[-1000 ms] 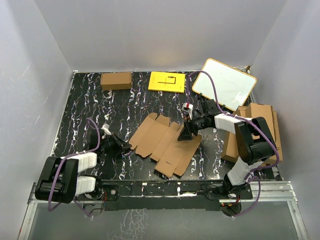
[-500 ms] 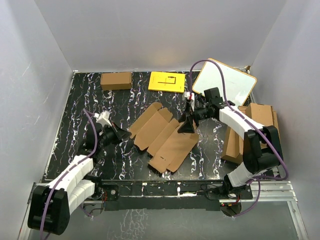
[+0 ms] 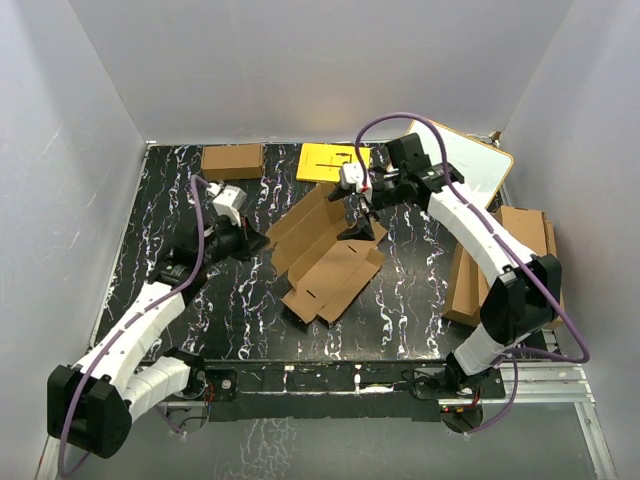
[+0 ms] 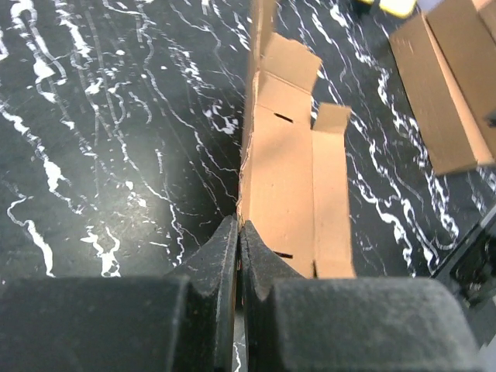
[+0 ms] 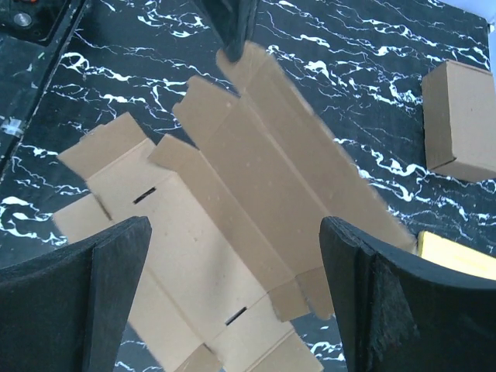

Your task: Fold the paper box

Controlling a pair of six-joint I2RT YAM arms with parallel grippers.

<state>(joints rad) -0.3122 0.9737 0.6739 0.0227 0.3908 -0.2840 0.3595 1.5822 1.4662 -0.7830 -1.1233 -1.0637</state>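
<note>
While the left gripper [image 4: 239, 225] is pinching the mid-frame box [image 3: 325, 262] by its left edge, the right gripper [image 5: 234, 225] is hovering wide open and empty over light, bendy card, probably best gripped by a flap.

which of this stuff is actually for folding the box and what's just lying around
For the job:
- paper box, not yet folded up
- left gripper, shut on its edge
- right gripper, open above it

Lying about:
- small closed carton
- yellow sheet
- whiteboard
- pile of cardboard sheets
</note>
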